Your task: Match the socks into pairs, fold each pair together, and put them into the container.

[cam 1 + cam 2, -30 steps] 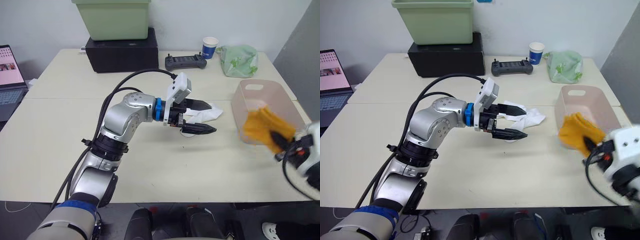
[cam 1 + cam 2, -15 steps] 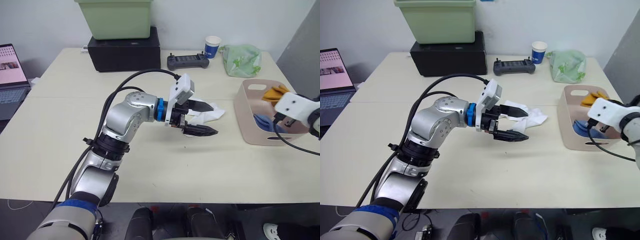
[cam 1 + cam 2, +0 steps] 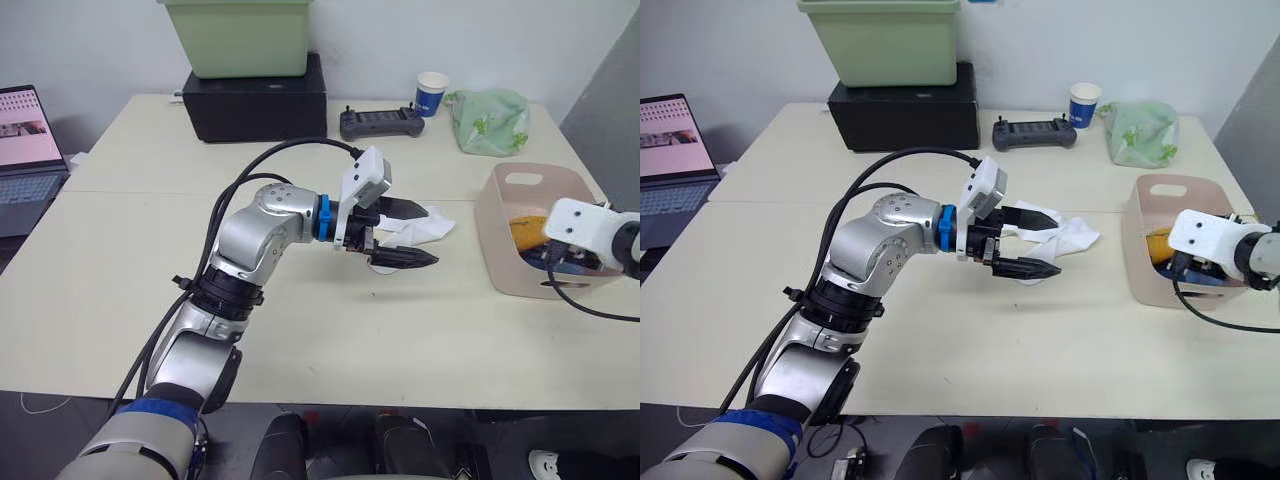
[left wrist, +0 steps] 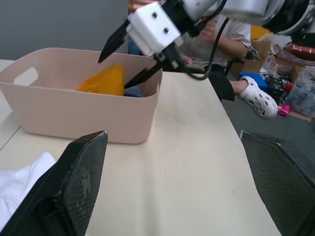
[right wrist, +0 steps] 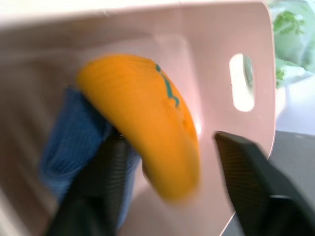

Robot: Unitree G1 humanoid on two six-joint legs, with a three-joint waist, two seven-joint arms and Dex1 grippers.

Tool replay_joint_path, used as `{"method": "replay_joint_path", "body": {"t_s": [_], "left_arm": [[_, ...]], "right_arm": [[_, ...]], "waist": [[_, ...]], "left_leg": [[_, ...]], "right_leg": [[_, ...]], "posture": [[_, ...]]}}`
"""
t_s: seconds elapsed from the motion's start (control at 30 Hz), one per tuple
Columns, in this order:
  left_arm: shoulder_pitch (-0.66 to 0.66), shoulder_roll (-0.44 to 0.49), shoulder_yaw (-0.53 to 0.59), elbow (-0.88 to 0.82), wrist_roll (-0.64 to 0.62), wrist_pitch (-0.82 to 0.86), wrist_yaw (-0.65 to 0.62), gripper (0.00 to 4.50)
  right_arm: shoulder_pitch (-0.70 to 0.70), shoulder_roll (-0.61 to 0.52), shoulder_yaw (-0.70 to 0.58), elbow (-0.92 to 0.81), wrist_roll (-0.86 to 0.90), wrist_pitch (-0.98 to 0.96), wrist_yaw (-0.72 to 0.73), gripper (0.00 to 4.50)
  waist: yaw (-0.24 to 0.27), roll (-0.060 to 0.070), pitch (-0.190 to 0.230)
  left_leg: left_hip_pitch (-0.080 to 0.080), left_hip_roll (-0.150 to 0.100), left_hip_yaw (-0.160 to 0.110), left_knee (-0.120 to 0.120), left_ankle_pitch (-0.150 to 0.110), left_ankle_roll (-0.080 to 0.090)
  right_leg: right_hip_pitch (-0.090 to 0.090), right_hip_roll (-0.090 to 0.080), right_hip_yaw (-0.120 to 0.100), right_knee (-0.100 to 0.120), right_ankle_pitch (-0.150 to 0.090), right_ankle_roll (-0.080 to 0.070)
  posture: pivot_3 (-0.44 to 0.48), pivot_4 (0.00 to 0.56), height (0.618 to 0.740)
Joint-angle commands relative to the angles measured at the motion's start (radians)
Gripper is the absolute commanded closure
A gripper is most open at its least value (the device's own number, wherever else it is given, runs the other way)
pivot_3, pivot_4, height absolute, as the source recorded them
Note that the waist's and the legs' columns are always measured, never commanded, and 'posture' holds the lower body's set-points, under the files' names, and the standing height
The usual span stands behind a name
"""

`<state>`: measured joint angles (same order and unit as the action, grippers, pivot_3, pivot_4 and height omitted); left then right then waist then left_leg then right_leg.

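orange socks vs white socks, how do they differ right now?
The orange socks lie inside the pink basket, on a blue pair; the white socks lie on the table, by the left gripper. Orange looks bundled; white lies spread and rumpled. Both are ungripped.

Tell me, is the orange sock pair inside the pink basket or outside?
Inside: the orange socks lie within the basket walls.

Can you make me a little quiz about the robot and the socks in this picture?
1. True or false: the orange sock is inside the pink basket.
2. Which socks lie on the table by the left end effector? A blue, B white, C orange.
3. Fill in: the right end effector has its fingers ____ over the basket.

Key: 1 true; 2 B; 3 open.
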<state>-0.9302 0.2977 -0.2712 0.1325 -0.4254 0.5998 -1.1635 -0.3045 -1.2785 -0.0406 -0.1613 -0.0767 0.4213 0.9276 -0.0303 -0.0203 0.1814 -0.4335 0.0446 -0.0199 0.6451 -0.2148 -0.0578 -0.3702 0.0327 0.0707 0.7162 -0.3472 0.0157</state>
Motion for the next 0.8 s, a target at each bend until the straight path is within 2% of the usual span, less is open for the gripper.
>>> {"method": "replay_joint_path", "body": {"t_s": [0.03,0.1,0.2,0.3,0.37,0.43,0.53,0.67,0.73,0.8], "left_arm": [[-0.025,-0.014,0.015,0.000,0.008,-0.028,0.008,0.00],[-0.025,-0.013,0.018,0.003,0.010,-0.029,0.006,0.00],[-0.024,-0.009,0.022,0.007,0.010,-0.031,0.004,0.00],[-0.020,0.002,0.035,0.005,0.007,-0.036,0.006,0.00],[-0.005,0.043,0.092,-0.006,-0.009,-0.036,0.020,0.00],[0.022,0.092,0.144,-0.020,-0.012,-0.056,0.033,0.00],[0.131,0.242,0.223,-0.054,0.001,-0.120,-0.013,0.00],[0.292,0.322,0.346,-0.133,-0.044,-0.092,0.051,0.00],[0.358,0.337,0.380,-0.161,-0.051,-0.087,0.073,0.00],[0.489,0.368,0.393,-0.175,0.000,-0.176,0.073,0.00]], "right_arm": [[0.014,-0.073,-0.139,-0.067,0.090,0.043,0.128,0.03],[0.039,-0.108,-0.201,-0.083,0.114,0.063,0.185,0.03],[0.058,-0.130,-0.260,-0.079,0.107,0.065,0.194,0.03],[0.054,-0.126,-0.290,-0.061,0.093,0.062,0.167,0.03],[-0.005,-0.089,-0.317,-0.052,0.118,0.057,0.117,0.03],[-0.093,-0.012,-0.320,-0.076,0.178,0.090,0.060,0.03],[-0.186,0.178,-0.295,-0.194,0.290,0.167,-0.035,0.03],[-0.153,0.412,-0.197,-0.373,0.372,0.242,-0.145,0.03],[-0.124,0.482,-0.148,-0.437,0.388,0.274,-0.185,0.03],[-0.038,0.530,-0.066,-0.474,0.344,0.240,-0.222,0.03]], "waist": [[-0.001,0.000,0.000],[-0.002,0.000,0.000],[-0.002,0.000,0.000],[-0.002,0.000,0.000],[-0.004,0.000,0.000],[-0.016,0.000,0.000],[-0.034,0.000,0.000],[-0.028,0.001,0.000],[-0.016,0.001,0.001],[-0.001,0.001,0.001]], "left_leg": [[0.000,0.000,0.000,0.000,0.000,0.000],[0.000,0.000,0.000,0.000,0.000,0.001],[0.001,0.000,0.000,0.000,-0.001,0.001],[0.001,0.000,0.000,0.000,-0.001,0.001],[0.001,0.000,0.000,0.000,0.000,0.001],[0.002,0.000,0.000,0.000,0.000,0.001],[0.004,0.002,-0.003,-0.002,0.001,-0.002],[0.004,0.004,-0.005,-0.001,0.001,-0.002],[0.001,0.005,-0.005,0.000,0.000,0.000],[0.000,0.004,-0.006,-0.001,0.000,0.000]], "right_leg": [[0.000,0.000,0.000,0.000,0.000,0.000],[0.001,0.000,0.000,0.000,0.000,0.000],[0.001,0.000,0.000,0.000,0.000,0.000],[0.001,0.000,0.000,0.000,0.000,0.000],[0.001,0.000,0.000,0.000,0.000,0.000],[0.000,0.000,0.000,0.001,0.000,0.000],[0.001,0.001,0.001,0.002,0.000,-0.001],[0.001,0.004,-0.001,0.004,0.000,-0.001],[0.000,0.003,-0.002,0.004,0.000,-0.001],[-0.001,-0.001,-0.003,0.003,0.000,-0.001]], "posture": [[0.000,0.150,0.735],[0.000,0.150,0.735],[0.000,0.150,0.735],[0.000,0.150,0.735],[0.000,0.150,0.735],[0.000,0.150,0.735],[0.000,0.150,0.735],[0.000,0.150,0.735],[0.000,0.150,0.735],[0.000,0.150,0.735]]}}
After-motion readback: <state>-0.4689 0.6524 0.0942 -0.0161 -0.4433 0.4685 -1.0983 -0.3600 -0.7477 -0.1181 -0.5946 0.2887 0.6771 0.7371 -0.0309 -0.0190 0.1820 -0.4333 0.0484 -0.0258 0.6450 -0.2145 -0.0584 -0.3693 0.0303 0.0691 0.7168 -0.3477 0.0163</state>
